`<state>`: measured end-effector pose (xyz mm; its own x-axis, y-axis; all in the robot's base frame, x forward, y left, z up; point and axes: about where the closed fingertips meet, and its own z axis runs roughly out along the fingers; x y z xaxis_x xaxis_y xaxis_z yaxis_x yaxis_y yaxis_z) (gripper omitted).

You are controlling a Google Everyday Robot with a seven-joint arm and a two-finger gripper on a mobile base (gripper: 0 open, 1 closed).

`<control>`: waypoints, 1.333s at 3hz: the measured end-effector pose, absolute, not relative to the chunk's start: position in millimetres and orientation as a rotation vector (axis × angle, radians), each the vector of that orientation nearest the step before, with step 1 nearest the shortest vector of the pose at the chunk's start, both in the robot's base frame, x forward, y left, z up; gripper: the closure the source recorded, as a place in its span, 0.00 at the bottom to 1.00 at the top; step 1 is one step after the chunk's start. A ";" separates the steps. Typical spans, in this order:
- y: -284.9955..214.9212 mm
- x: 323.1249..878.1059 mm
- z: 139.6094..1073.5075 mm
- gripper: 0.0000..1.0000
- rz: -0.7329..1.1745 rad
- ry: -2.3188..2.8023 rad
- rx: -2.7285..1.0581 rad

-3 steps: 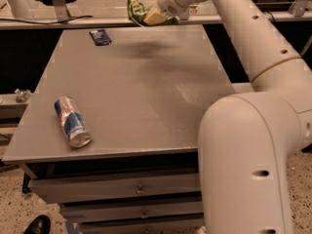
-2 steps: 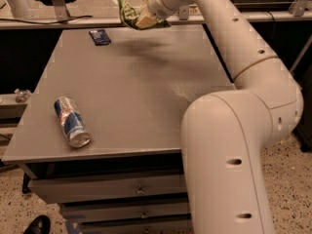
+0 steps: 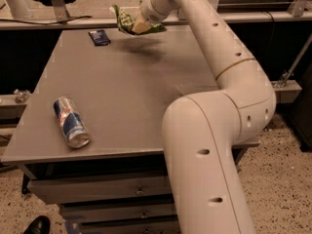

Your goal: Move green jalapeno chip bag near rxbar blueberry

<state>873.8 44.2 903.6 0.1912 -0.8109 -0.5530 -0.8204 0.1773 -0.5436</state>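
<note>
The green jalapeno chip bag [image 3: 126,19] is a crumpled light-green foil bag held in the air above the far edge of the grey table [image 3: 126,91]. My gripper [image 3: 139,25] is shut on the bag, which casts a shadow on the table below. The rxbar blueberry [image 3: 99,36] is a small flat dark-blue wrapper lying at the far left of the table, to the left of the bag and a short gap from it.
A blue-and-silver drink can [image 3: 71,122] lies on its side near the table's front left. My white arm [image 3: 214,111] rises at the right and reaches over the far right of the table. Drawers sit under the table. A shoe [image 3: 35,225] is on the floor.
The gripper has carried the chip bag leftward along the far edge, closer to the rxbar. The can and the rxbar have not moved.
</note>
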 end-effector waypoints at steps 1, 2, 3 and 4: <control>52.1 879.1 897.7 1.00 0.004 1.597 -1.612; 53.9 883.6 890.7 0.82 -0.009 1.628 -1.616; 55.6 885.8 887.8 0.58 -0.018 1.646 -1.619; 54.4 888.1 885.3 0.36 -0.028 1.661 -1.618</control>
<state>888.1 54.4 885.3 0.1379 -0.8483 -0.5113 -0.8308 0.1820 -0.5260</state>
